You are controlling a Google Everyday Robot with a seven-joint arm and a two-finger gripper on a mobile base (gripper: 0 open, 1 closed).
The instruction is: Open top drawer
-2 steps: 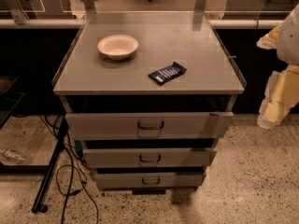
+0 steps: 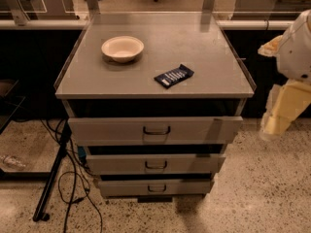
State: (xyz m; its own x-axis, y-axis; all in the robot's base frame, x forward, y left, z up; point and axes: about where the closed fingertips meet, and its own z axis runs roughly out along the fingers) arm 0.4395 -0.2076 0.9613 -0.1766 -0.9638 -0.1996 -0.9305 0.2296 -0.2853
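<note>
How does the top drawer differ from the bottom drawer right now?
The top drawer shows a wider, taller front than the bottom drawer. The dark gap above the top drawer is bigger than the one above the bottom drawer. Both are grey, each with a small dark loop handle at centre. The gripper hangs right of the cabinet, touching neither.

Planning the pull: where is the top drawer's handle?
Camera view: the handle sits mid-front of the top drawer, under the tabletop; the pincer hangs at the frame's right edge.

No legible txt, wrapper (image 2: 174, 75) print unreadable; gripper (image 2: 273, 123) at right edge
</note>
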